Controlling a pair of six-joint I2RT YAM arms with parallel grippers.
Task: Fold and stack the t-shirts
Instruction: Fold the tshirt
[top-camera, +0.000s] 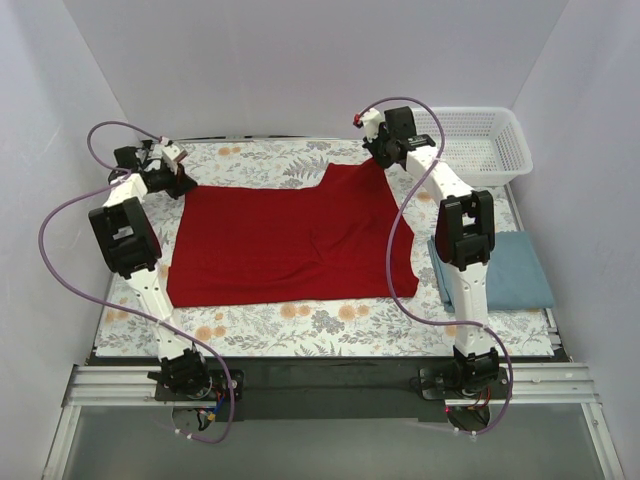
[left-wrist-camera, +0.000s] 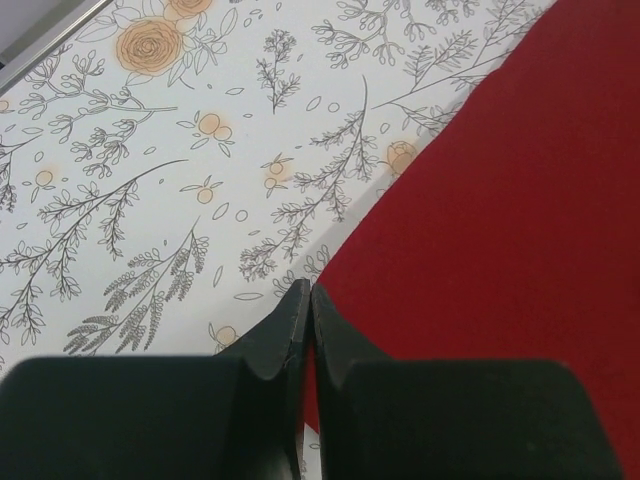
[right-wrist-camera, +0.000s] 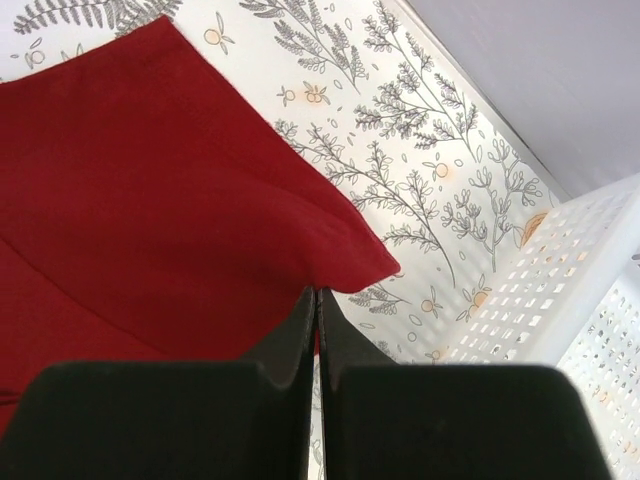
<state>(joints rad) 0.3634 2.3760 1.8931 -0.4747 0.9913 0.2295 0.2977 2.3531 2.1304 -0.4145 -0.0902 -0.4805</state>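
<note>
On the left, the left arm (top-camera: 125, 235) reaches from its base at the near edge to the far left corner of the red t-shirt (top-camera: 280, 245). A purple cable (top-camera: 60, 215) loops out beside the arm. The wrist view shows the left jaws pressed together right at the shirt's edge. A sliver of red cloth sits in the slit between them, so they are clenched on that hem. To their left lies bare flowered tabletop (top-camera: 300, 320).

The red t-shirt lies spread across the middle of the tabletop. Its near edge runs fairly straight, and a soft crease shows right of centre. The far right part reaches further back than the far left part.

The right arm (top-camera: 465, 235) leans in over the shirt's right side toward its far right corner. Its wrist view shows the right jaws clamped tight, with red showing at their tips. The cloth puckers toward them, and the shirt's pointed corner lies just beyond and to the right of their tips, so they are grasping the red t-shirt.

Further right, the blue-grey t-shirt (top-camera: 520, 275) lies folded flat near the tabletop's right edge. It is partly hidden behind the right arm and does not touch the red one. A white lattice basket (top-camera: 490, 150) stands in the far right corner, beyond the folded shirt.
</note>
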